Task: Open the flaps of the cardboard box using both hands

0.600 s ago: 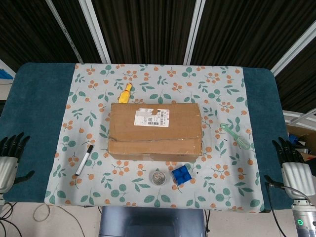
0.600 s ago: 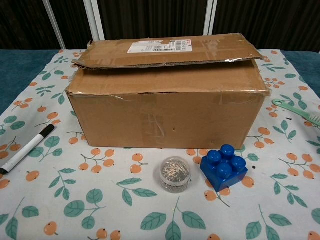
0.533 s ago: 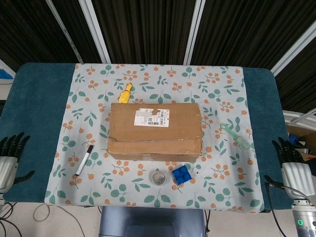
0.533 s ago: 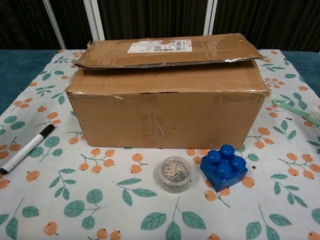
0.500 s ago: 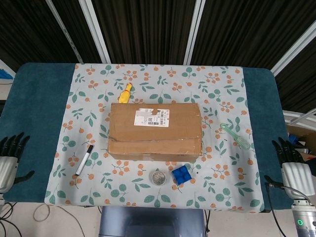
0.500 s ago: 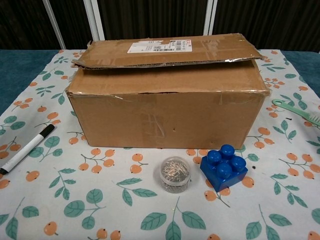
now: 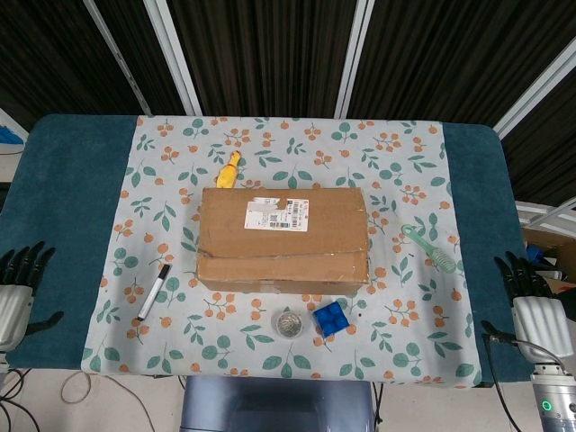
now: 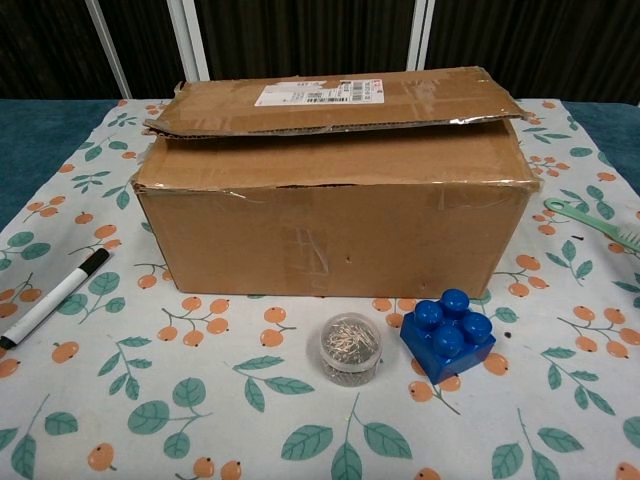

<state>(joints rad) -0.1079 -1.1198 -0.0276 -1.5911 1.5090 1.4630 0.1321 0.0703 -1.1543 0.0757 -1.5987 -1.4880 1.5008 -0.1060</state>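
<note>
The brown cardboard box (image 7: 283,238) (image 8: 333,195) stands mid-table on the floral cloth, its top flaps lying down and the far labelled flap overlapping the near one, slightly lifted at its edge. My left hand (image 7: 15,295) hovers by the table's left front corner, fingers spread, holding nothing. My right hand (image 7: 531,301) is by the right front corner, fingers also apart and empty. Both hands are far from the box. The chest view shows neither hand.
A black marker (image 7: 154,291) (image 8: 52,298) lies left of the box. In front of it sit a small clear jar of pins (image 7: 288,323) (image 8: 351,349) and a blue toy brick (image 7: 330,319) (image 8: 447,334). A green brush (image 7: 428,247) (image 8: 595,223) lies right; a yellow toy (image 7: 229,170) behind.
</note>
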